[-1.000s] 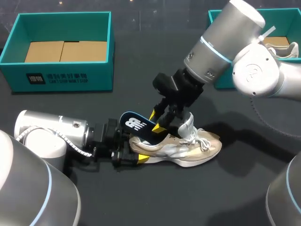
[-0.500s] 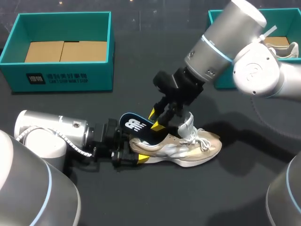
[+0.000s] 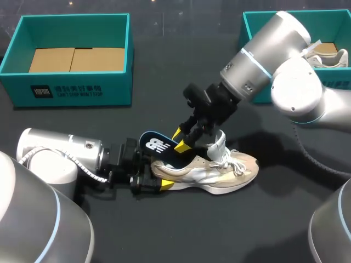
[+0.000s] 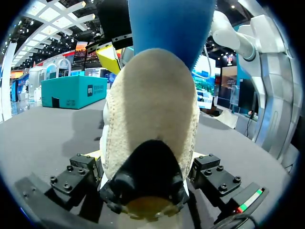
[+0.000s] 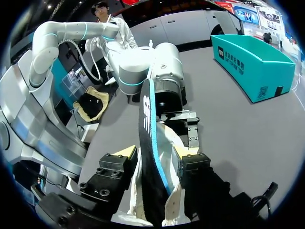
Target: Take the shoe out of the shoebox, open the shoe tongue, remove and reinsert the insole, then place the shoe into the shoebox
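A beige and white shoe stands on its sole on the dark table, toe to the right. My left gripper comes in low from the left and is shut on its heel, one finger on each side. A dark blue insole sticks out of the shoe's opening, slanting up and to the left. My right gripper reaches down from the upper right and is part open around that insole, seen edge-on between its fingers above the shoe's white lining. The insole rises above the heel in the left wrist view.
A teal shoebox with cardboard inside stands at the back left. A second teal box at the back right holds another shoe, partly behind my right arm.
My right arm's forearm has swung a little to the right and lower. The insole, the shoe and my left gripper have stayed nearly where they were.
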Motion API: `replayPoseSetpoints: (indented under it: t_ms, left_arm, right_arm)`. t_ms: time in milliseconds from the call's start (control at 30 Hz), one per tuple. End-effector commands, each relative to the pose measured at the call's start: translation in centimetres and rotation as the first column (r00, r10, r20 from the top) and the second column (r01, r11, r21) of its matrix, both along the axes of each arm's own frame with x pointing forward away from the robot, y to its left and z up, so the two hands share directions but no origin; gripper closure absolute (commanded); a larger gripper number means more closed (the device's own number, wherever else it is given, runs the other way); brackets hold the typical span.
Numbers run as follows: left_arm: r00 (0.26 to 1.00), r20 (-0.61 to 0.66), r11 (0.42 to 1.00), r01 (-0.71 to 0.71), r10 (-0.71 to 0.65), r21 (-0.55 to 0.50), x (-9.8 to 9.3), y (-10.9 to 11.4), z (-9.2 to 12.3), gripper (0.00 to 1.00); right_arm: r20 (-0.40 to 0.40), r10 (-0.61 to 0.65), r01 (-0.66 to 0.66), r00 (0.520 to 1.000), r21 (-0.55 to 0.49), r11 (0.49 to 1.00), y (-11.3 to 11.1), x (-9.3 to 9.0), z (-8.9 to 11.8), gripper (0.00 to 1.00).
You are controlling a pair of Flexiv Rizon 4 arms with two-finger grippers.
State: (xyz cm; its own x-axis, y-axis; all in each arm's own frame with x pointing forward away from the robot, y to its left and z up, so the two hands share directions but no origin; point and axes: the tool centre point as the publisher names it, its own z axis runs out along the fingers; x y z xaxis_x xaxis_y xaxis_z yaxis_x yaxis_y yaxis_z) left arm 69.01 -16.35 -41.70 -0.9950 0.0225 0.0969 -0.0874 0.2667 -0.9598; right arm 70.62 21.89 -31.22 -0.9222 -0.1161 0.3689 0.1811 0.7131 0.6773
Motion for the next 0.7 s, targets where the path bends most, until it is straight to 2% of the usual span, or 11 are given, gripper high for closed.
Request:
replayPoseSetpoints:
  t_ms: [33,433,667,700]
  left_arm:
    - [1.0,0.0,1.0,-0.001,0.001,0.001,0.0,-0.2,-0.1,1.0]
    - [1.0,0.0,1.0,-0.001,0.001,0.001,0.0,-0.2,-0.1,1.0]
    - [1.0,0.0,1.0,-0.001,0.001,0.001,0.0,-0.2,-0.1,1.0]
    - [1.0,0.0,1.0,-0.001,0.001,0.001,0.0,-0.2,-0.1,1.0]
  right_arm:
    - [-0.024,0.007,-0.007,1.0,0.015,1.0,0.8,0.2,-1.0,0.53]
    - [-0.097,0.011,-0.008,0.995,0.034,0.999,1.8,-1.1,-1.4,0.55]
    - [-0.11,0.009,-0.004,0.994,0.038,0.999,2.2,-1.6,-1.3,0.75]
    - [-0.111,0.009,-0.005,0.994,0.037,0.999,2.3,-1.6,-1.2,0.81]
